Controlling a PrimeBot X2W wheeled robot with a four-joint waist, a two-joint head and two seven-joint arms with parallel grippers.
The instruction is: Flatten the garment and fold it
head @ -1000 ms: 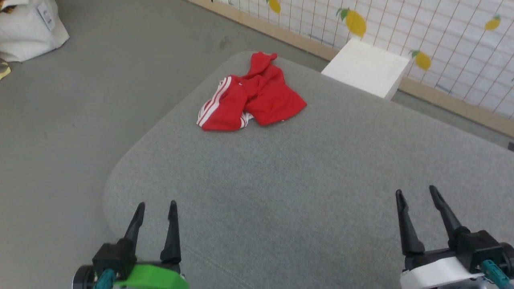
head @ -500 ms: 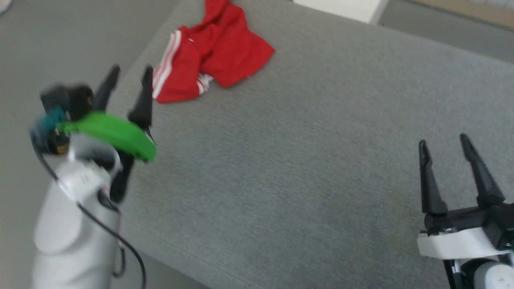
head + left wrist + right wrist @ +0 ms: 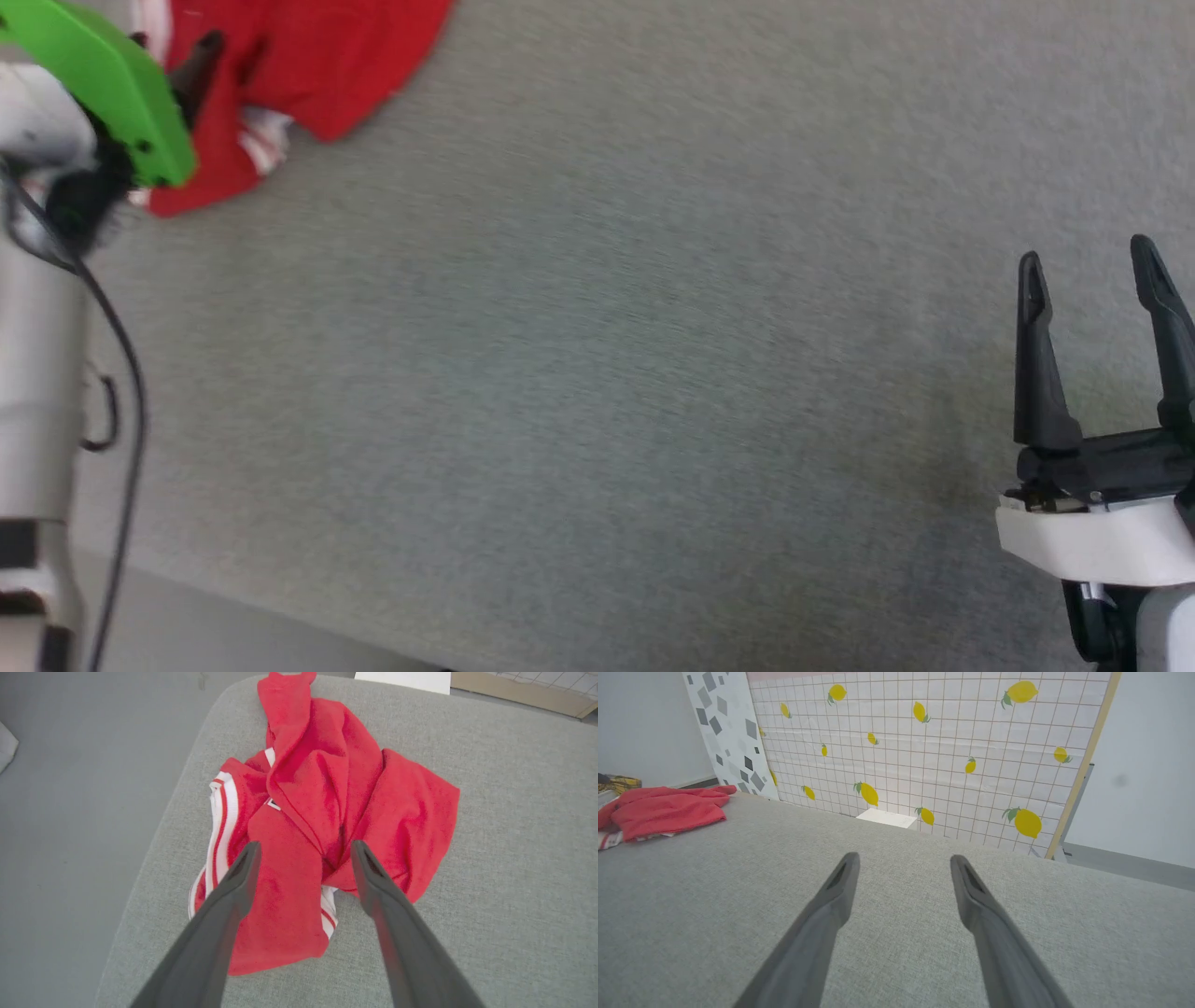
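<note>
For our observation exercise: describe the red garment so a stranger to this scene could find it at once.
Start with the broad grey fabric surface. Near its rounded corner, just before the left end effector, lies a crumpled garment. It alone is bright red, with red-and-white striped trim along one edge.

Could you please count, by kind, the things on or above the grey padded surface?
garment: 1
grippers: 2, the left gripper and the right gripper, both open
Total: 3
</note>
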